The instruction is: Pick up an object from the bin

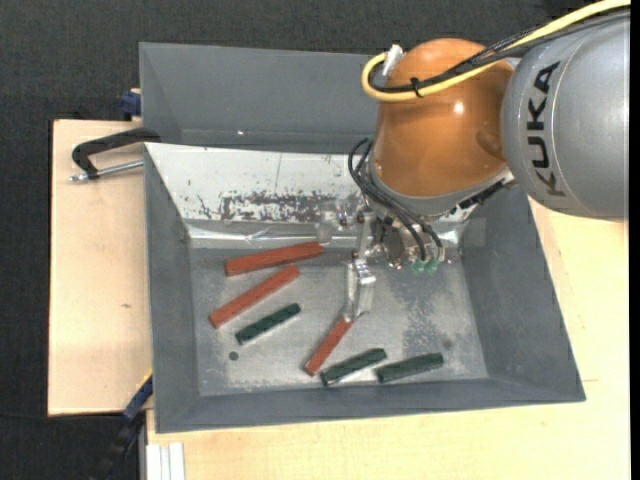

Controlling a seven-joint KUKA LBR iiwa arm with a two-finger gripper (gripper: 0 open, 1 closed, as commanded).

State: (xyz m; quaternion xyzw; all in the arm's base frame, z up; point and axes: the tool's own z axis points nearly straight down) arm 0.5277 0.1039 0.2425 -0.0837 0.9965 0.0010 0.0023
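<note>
Gripper point(357, 293) hovers at the upper end of a slanting red stick point(329, 346); we cannot tell if it is open, and judge the approach needs a final drop and squeeze.

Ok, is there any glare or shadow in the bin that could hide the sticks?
Camera view: a bright glare patch washes the bin's back wall, just above the upper red stick; also in the camera view, the sticks on the floor, such as the left dark green stick, lie evenly lit, with no heavy shadow over them.
</note>
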